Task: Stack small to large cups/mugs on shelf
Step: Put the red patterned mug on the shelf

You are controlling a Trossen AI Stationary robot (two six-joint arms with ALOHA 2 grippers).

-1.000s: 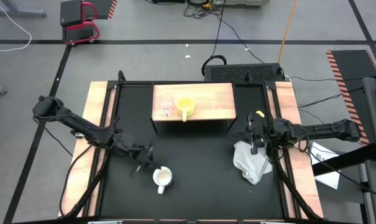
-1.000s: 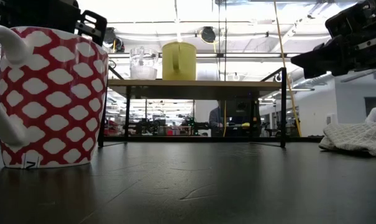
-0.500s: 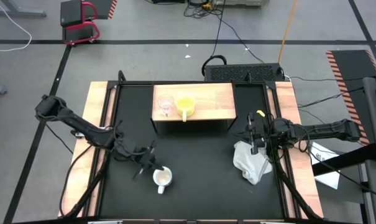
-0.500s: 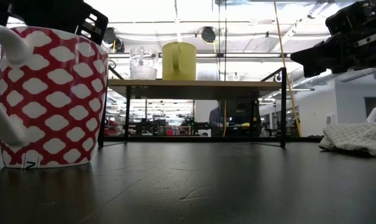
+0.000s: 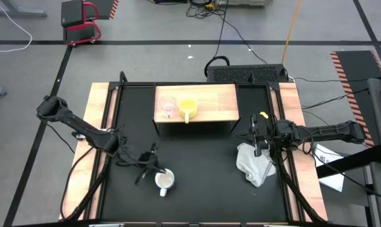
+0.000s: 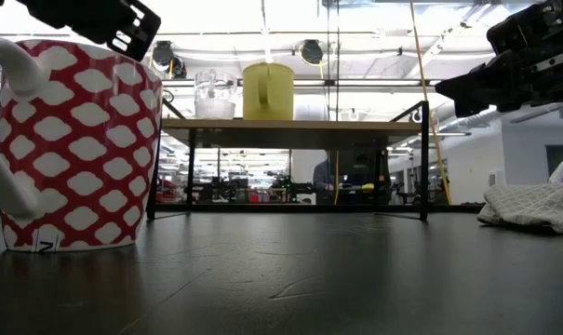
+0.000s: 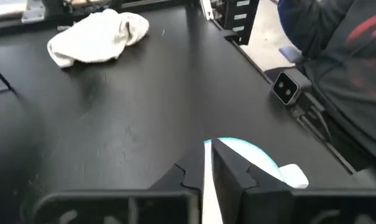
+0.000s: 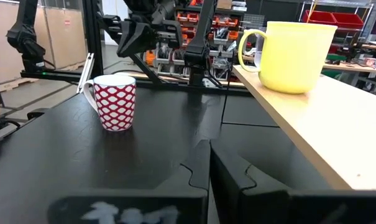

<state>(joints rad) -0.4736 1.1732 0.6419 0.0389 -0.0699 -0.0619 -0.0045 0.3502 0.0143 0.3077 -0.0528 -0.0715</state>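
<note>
The white mug with a red pattern [image 5: 164, 181] stands upright on the black table near its front edge; it also shows in the low view [image 6: 76, 149] and the right wrist view [image 8: 115, 102]. My left gripper [image 5: 152, 168] is slightly open and hovers just above and beside the mug's rim [image 7: 247, 155] without touching it. The clear glass cup [image 5: 168, 106] and the yellow mug [image 5: 188, 106] stand side by side on the wooden shelf [image 5: 215, 101]. My right gripper [image 5: 252, 133] is shut and waits at the table's right, above the white cloth [image 5: 256, 165].
The white cloth lies crumpled on the table's right side [image 6: 532, 205]. The shelf stands on thin dark legs [image 6: 190, 172] at the far middle. A person in dark clothes [image 7: 337, 62] stands beyond the table's near edge. Bare black tabletop [image 5: 203, 157] lies between mug and shelf.
My left gripper has moved toward the table's right and near edges, closing in on the white mug, and now stands over its rim. The mug, the cups on the shelf and my right gripper have stayed where they were.
</note>
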